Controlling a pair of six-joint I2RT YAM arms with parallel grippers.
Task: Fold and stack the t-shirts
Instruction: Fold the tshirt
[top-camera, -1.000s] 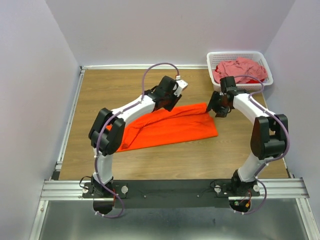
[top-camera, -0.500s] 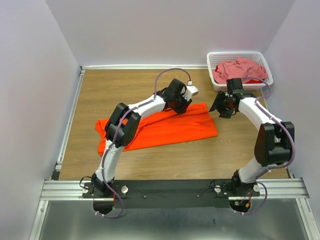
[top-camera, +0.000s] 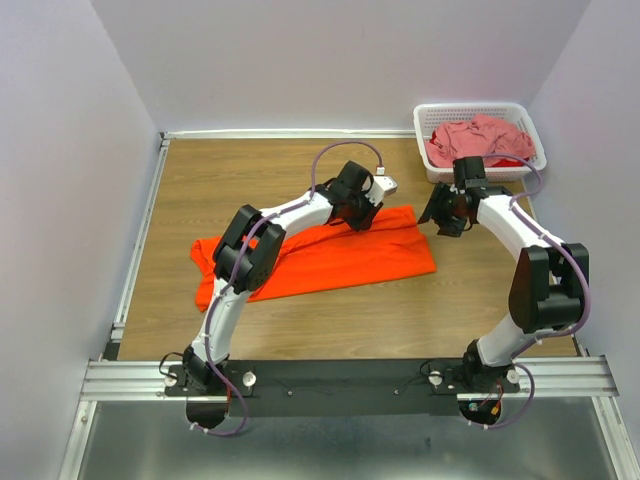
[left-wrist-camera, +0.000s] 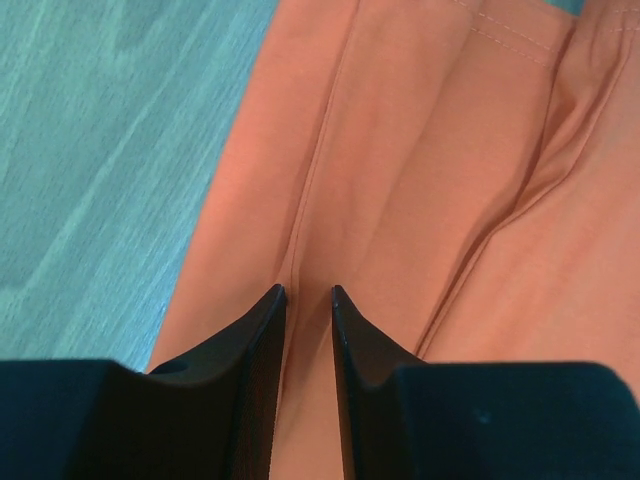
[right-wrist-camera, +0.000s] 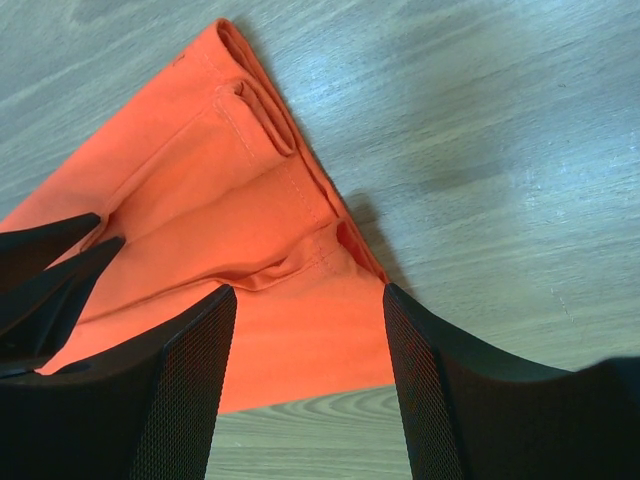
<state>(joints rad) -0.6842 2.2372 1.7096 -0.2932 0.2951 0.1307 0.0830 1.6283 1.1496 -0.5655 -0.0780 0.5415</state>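
Observation:
The orange t-shirt (top-camera: 330, 255) lies folded into a long band across the wooden table. My left gripper (top-camera: 365, 212) is down on its far edge. In the left wrist view the jaws (left-wrist-camera: 307, 290) stand a narrow gap apart, with a crease of orange cloth (left-wrist-camera: 420, 150) running between them. My right gripper (top-camera: 441, 220) hovers wide open at the shirt's far right corner (right-wrist-camera: 250, 110), nothing between its fingers (right-wrist-camera: 307, 290). The pink t-shirt (top-camera: 480, 140) lies crumpled in the basket.
The white lattice basket (top-camera: 530, 112) stands at the back right corner, just behind my right arm. A metal rail (top-camera: 140, 230) runs along the table's left edge. Bare wood (top-camera: 230, 175) shows behind and in front of the orange shirt.
My left arm has reached right along the shirt's far edge, uncovering its left end, and its jaws have narrowed. The right gripper barely moved, then held still.

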